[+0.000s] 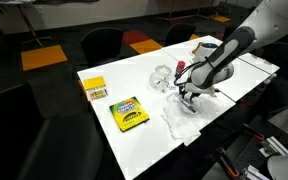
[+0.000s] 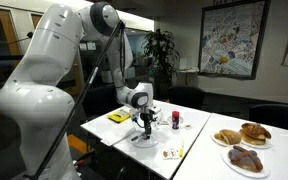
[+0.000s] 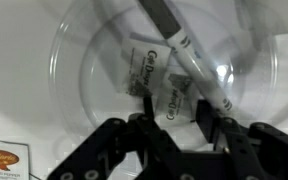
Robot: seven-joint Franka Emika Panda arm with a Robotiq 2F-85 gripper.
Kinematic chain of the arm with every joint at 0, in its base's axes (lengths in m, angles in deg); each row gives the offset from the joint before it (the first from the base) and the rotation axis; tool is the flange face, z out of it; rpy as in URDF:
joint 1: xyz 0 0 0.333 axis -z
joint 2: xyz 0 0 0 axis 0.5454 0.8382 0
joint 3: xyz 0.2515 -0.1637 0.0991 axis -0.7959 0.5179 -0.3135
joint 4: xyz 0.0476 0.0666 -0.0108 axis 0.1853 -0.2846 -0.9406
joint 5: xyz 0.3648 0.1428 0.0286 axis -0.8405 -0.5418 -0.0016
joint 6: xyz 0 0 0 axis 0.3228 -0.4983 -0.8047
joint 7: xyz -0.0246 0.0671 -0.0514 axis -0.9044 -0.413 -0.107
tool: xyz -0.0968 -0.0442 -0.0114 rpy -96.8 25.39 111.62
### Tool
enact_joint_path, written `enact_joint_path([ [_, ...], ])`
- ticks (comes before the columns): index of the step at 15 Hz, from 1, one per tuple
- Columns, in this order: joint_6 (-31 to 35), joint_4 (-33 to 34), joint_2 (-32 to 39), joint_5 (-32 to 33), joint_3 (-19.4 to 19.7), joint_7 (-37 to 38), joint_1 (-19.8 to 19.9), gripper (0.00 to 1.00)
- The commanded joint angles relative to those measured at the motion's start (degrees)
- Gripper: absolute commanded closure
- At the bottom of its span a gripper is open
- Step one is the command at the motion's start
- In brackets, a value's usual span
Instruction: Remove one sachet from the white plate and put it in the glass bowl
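Note:
My gripper [image 3: 167, 122] hangs straight down over the white plate [image 3: 69, 90], fingers open on either side of a white printed sachet [image 3: 149, 70] lying in the plate. A second sachet [image 3: 176, 100] lies beside it, and a grey marker pen [image 3: 189, 55] lies slantwise across the plate. In both exterior views the gripper [image 1: 189, 97] [image 2: 147, 126] sits low over the plate [image 2: 134, 141]. The glass bowl [image 1: 162, 78] stands apart on the table, a short way beside the gripper.
A small dark bottle [image 1: 180, 66] [image 2: 176, 120] with a red cap stands close by. A crumpled white wrapper [image 1: 174, 120] lies near the table edge. A yellow crayon box [image 1: 130, 113] and a yellow-white box [image 1: 95, 89] lie further off. Plates of brown pastries [image 2: 242, 145] sit on the neighbouring table.

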State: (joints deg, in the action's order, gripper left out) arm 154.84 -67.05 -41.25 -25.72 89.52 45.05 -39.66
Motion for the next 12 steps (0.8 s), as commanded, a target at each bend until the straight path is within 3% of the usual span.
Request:
enact_joint_path([
  [1, -1.18, 1.09, 2.0, -1.17, 1.09, 0.59, -0.78, 0.82],
  [4, -1.08, 1.21, 1.97, -1.11, 1.11, 1.02, -0.67, 0.99],
  [7, -1.61, 0.25, 0.49, -0.76, 1.44, 0.86, -0.81, 0.98],
  [12, -3.24, -1.89, -2.78, 1.42, 5.71, 2.97, -3.98, 0.98],
])
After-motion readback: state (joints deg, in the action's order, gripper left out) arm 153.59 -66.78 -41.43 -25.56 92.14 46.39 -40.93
